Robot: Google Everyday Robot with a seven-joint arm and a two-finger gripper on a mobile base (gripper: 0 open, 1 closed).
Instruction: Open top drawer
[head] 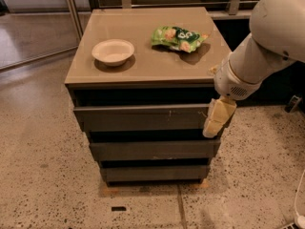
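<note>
The top drawer (143, 118) is the widest dark grey flat front, without a handle, just under the tan cabinet top (147, 66). It has small pale scratch marks right of centre and appears closed, with a dark gap above it. My gripper (217, 118), with pale yellow fingers pointing down, hangs at the drawer's right end, in front of its right edge. The white arm (267, 37) reaches in from the upper right.
A white bowl (113, 52) and a green snack bag (178, 37) lie on the cabinet top. Two narrower grey drawers (152, 149) sit below the top one. Speckled floor surrounds the cabinet; a metal rail (71, 13) stands at the back left.
</note>
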